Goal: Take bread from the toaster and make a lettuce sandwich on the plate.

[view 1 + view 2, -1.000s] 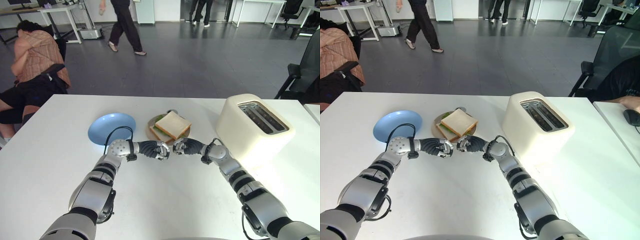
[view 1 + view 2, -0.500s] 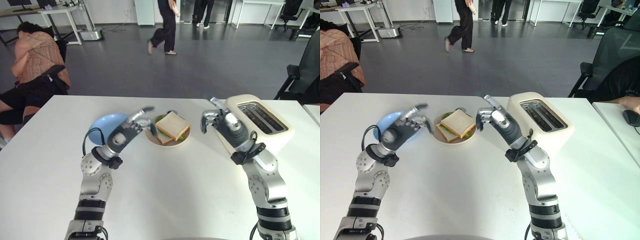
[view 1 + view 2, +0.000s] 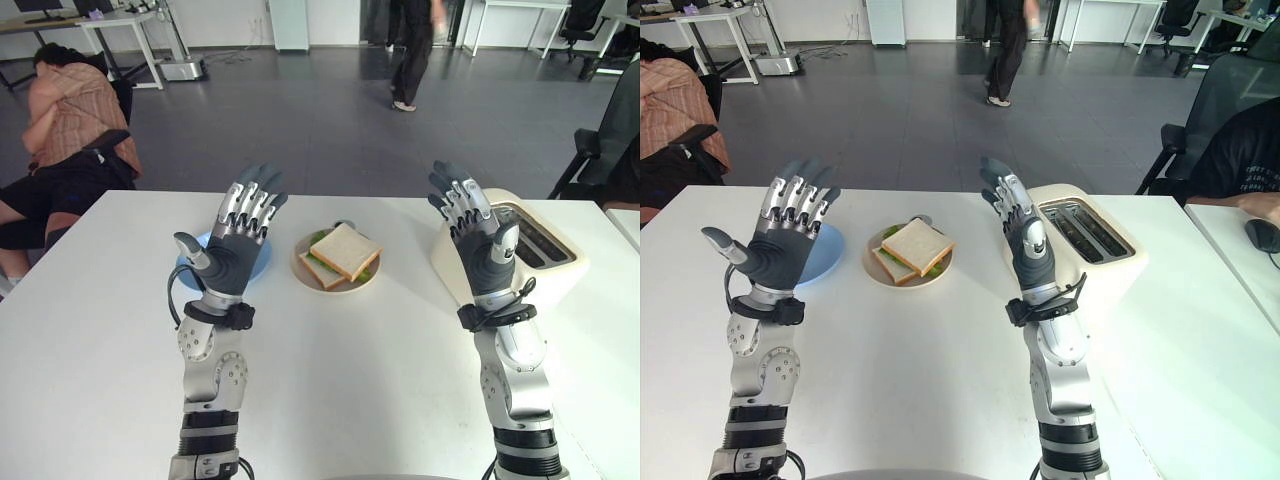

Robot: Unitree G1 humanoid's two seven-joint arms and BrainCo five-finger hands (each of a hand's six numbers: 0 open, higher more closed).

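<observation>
Two hands, left [image 3: 235, 252] and right [image 3: 480, 245], are held upright over the table [image 3: 100, 330], fingers extended and spread, nothing grasped. Between them the sandwich [image 3: 343, 251] is set cornerwise on the plate [image 3: 298, 268]. The toaster [image 3: 558, 275] slots are aligned far-left to near-right.

A sandwich [image 3: 341, 252], lettuce [image 3: 317, 238] showing between its white slices, lies on a round tan plate [image 3: 335, 289], left of the cream toaster [image 3: 550, 262].

Blue plate [image 3: 828, 255] (half) behind left hand [image 3: 780, 245]
</observation>
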